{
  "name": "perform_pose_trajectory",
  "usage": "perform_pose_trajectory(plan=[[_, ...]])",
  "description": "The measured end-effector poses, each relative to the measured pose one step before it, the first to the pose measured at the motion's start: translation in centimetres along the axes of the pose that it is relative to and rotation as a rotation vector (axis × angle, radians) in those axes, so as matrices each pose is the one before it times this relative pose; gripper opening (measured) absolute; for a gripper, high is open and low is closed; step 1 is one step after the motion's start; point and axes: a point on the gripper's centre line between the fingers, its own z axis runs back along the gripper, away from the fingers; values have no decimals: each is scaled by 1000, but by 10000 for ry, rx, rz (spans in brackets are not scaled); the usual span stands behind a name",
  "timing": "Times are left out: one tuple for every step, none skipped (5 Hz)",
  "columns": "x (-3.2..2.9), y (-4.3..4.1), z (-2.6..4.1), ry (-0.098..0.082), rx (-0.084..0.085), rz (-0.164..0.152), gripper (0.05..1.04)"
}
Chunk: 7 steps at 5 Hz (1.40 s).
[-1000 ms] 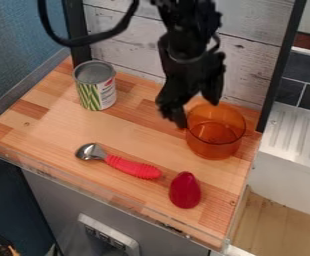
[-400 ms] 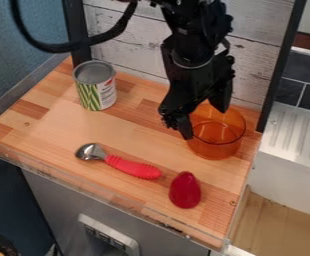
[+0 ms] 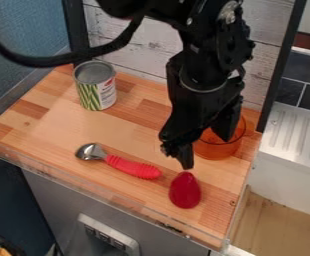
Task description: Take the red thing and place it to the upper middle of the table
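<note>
The black gripper hangs over the right part of the table, in front of the orange cup. It is open, its two fingers apart with nothing between them; one fingertip is just above the tip of the red thing. That red, egg-shaped thing lies near the front right of the table, below the gripper in the view. To its left lies a scoop with a ribbed red handle and a metal head.
An orange see-through cup stands at the right, partly behind the gripper. A tin can stands at the back left. A clear rail runs along the front edge, and a white plank wall rises behind the table.
The gripper has moved forward, from beside the cup to close above the red thing. The objects on the table have stayed where they were.
</note>
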Motion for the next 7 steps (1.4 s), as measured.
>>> perform_pose_trajectory(plan=[[-546,1166,-630,254,401,55,1001],[378,758,-1454,-2,639,164,1001],[1030,390,-1253,56,331,417,1001],[-29,411,-1636,90,519,-30,1001],[-322,-243,-916,201,61,-118,1001],[-32,-242,-1196,35,120,-184,1001],[97,-350,-588,-60,-148,-18,964]])
